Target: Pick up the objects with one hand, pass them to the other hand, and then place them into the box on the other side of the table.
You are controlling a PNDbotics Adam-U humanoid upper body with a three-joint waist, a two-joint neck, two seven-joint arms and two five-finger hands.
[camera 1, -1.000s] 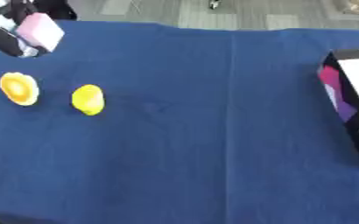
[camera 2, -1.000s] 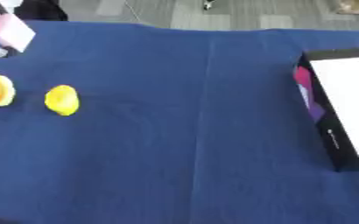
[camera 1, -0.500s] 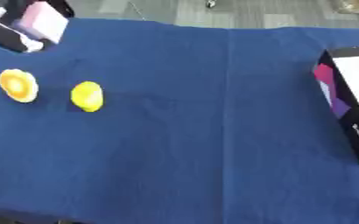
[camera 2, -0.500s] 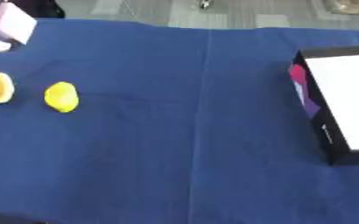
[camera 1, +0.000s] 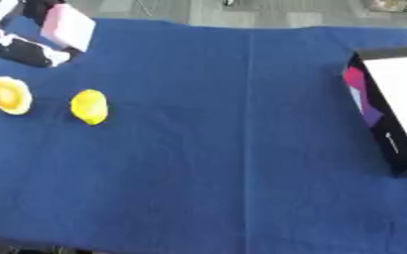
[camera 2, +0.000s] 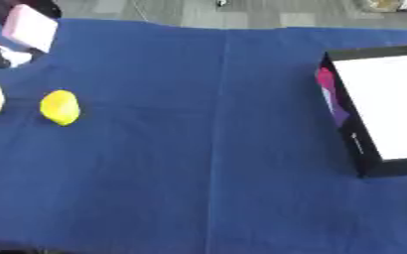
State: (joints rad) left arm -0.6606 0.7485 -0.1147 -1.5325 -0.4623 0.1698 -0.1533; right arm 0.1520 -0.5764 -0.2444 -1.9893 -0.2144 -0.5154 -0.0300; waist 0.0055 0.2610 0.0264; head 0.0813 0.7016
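My left hand (camera 1: 26, 51) is at the top left corner, above the blue cloth, shut on a pink block (camera 1: 68, 28) that shows tilted between its black fingers. On the cloth below it lie a yellow lemon-shaped object (camera 1: 90, 106) and, further left, an orange and yellow round object (camera 1: 8, 95). The black box (camera 2: 339, 117) with a white inside stands at the right edge of the table; a pink and purple patch shows on its outer left wall. My right hand shows in neither view.
A blue cloth (camera 1: 233, 149) covers the whole table, with a fold line running down its middle. Grey floor lies beyond the far edge.
My left hand has carried the pink block a little to the right. The lemon shape, the orange object and the box have stayed where they were.
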